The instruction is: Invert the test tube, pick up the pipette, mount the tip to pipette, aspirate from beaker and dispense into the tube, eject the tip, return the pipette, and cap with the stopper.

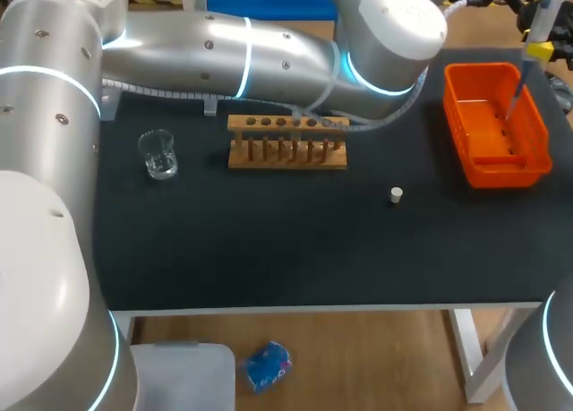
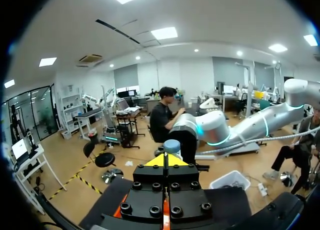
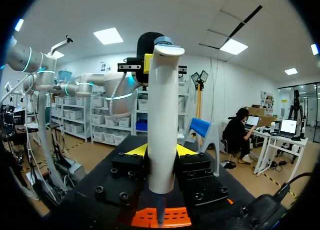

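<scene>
Over the basket: we hold a white plastic pipette (image 3: 162, 120) upright above the orange plastic basket (image 1: 507, 175), its thin lower end pointing down inside the basket.
Right gripper (image 3: 162, 151): jaws narrow, clamped on the pipette's barrel from both sides, about mid-length.
Left gripper (image 2: 166, 161): yellow tips pressed together with nothing visible between them; it sits just behind the pipette's blue-grey top cap (image 2: 171, 146), also above the basket.
Step, as we judge it: tip work at the basket. We cannot tell whether a tip sits on the pipette's end.
Stopper: a small white cylindrical stopper (image 1: 396, 194) stands on the black table (image 1: 269, 241), near the basket's left front corner but apart from it. Capping is not yet done.
Rack: a wooden test-tube rack (image 1: 286, 144) stands well to the left of the basket. We cannot make out a tube in its holes.
Beaker: a clear glass beaker (image 1: 158, 154) stands farther left of the basket, beyond the rack.
Handling: we judge the pipette light, stiff and smooth-sided, so a firm mid-barrel grip suits it. The slender lower end looks like the weak part and should meet nothing sideways.
Risk: a tilted barrel could slip in the jaws or catch the basket's wall.
</scene>
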